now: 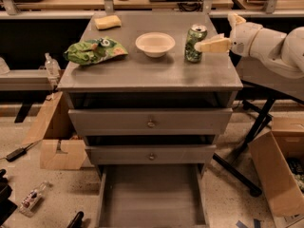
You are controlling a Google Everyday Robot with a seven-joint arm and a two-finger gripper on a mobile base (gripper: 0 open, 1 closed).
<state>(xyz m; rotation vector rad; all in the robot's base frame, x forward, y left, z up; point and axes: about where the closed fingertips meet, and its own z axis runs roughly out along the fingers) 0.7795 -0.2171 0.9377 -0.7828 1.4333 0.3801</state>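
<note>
A green soda can [193, 51] stands upright on the right side of the grey drawer cabinet's top [142, 70]. My gripper [214, 32] comes in from the right at can height, open. Its lower tan finger [213, 45] lies across the can's near right side, and the other finger [234, 19] sticks up behind, further right. Nothing is held. A white bowl [155, 43] sits left of the can. A green chip bag [93, 51] lies at the left, and a yellow sponge [107, 22] lies at the back left.
The cabinet's bottom drawer [151, 198] is pulled out; the two upper drawers are partly open. Cardboard boxes stand on the floor at the left [52, 141] and right [278, 172]. A black chair base [247, 146] is at the right. Desks run along the back.
</note>
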